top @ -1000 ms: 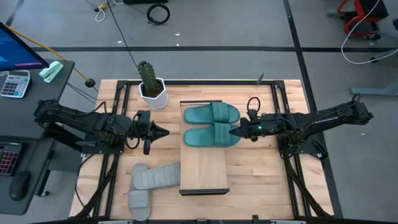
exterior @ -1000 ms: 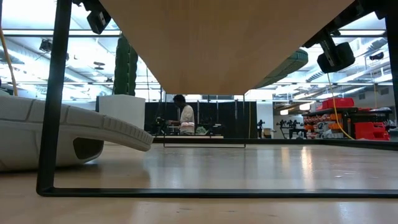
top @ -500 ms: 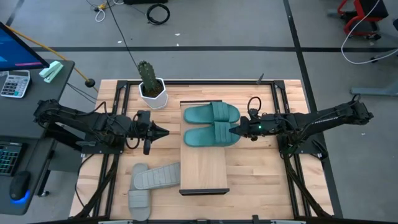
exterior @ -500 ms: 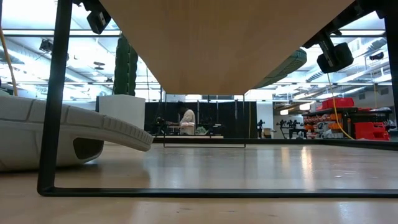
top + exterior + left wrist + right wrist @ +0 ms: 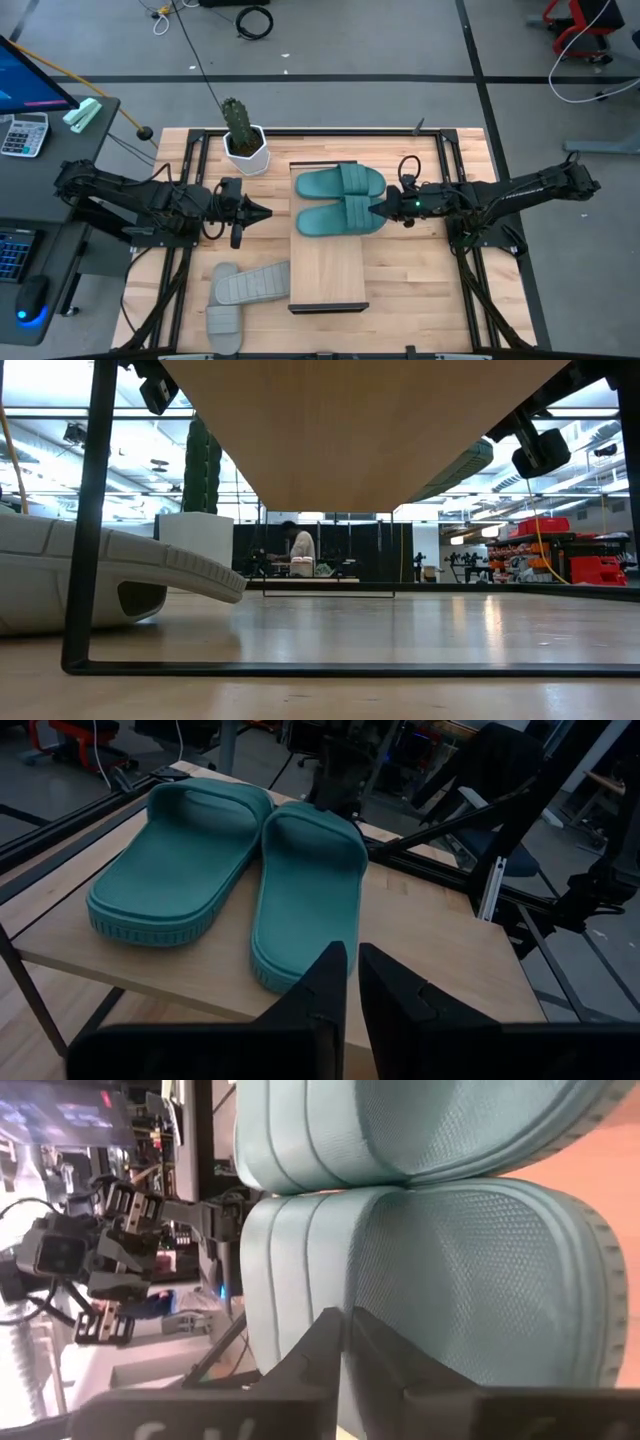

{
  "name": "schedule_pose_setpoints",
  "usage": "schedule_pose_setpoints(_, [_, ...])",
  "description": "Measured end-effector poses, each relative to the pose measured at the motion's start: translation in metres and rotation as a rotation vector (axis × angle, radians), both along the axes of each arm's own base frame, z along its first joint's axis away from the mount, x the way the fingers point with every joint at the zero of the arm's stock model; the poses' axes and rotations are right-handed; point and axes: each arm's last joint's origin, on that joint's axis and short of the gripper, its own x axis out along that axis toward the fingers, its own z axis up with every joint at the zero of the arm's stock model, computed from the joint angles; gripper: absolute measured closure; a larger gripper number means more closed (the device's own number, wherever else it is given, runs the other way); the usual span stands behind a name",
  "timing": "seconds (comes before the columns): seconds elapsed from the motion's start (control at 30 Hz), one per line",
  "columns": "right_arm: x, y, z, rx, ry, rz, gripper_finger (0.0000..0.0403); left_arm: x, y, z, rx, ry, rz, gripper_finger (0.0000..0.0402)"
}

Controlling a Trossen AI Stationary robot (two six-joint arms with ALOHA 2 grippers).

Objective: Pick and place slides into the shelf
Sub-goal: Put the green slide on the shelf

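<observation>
My right gripper nearly closed at the nearer teal slide on the shelf, left gripper narrow, empty, beside the shelf

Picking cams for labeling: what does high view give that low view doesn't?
High only: both teal slides side by side on the shelf, the second grey slide at the table's near edge, the left pincer and right pincer flanking the shelf.
Low only: the shelf's underside, a person in the room behind.
Both: one grey slide, the potted cactus.
</observation>
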Motion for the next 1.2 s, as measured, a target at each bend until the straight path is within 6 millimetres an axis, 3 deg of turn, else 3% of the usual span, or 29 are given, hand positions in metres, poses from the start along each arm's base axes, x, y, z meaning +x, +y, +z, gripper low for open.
schedule_pose_setpoints(0.6, [0.000,-0.001,0.006,-0.004,0.012,-0.043,0.0304,0.000,0.000,0.000,0.000,0.000,0.000,0.0369])
schedule_pose_setpoints(1.2, [-0.006,0.002,0.032,-0.053,0.107,-0.023,0.0300,0.000,0.000,0.000,0.001,0.005,0.000,0.0365])
